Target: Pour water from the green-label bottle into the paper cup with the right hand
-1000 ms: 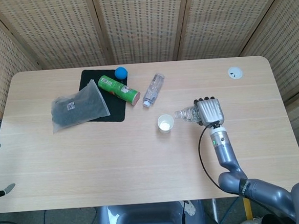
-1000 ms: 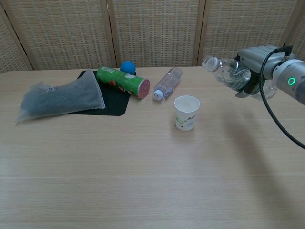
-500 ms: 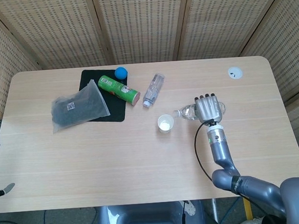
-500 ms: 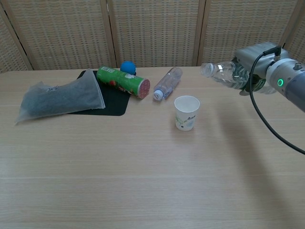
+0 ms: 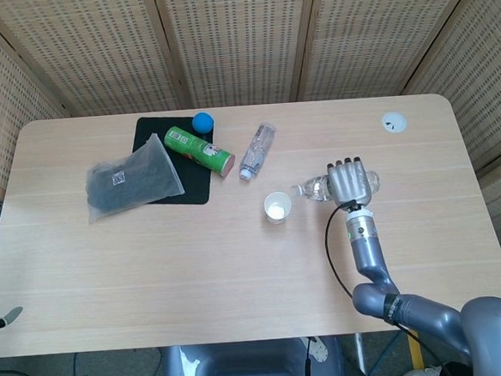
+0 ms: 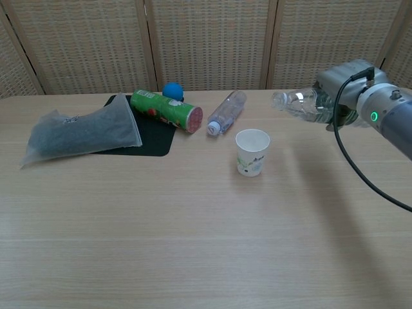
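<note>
The right hand (image 5: 352,183) grasps the clear plastic green-label bottle (image 6: 297,103), held sideways, mouth beside the white paper cup (image 6: 252,152); bare tabletop surrounds them.

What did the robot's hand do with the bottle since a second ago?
The right hand, holding the bottle the whole time, tipped it from slightly neck-up to about level, with its mouth short of the paper cup. It also shifted a little. The cup and the other things on the table stayed put.

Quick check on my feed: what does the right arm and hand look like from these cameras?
The right hand is silver-grey metal with dark fingertips. Its arm is glossy grey and rounded, with a small green light at the wrist and a black cable looping alongside.
</note>
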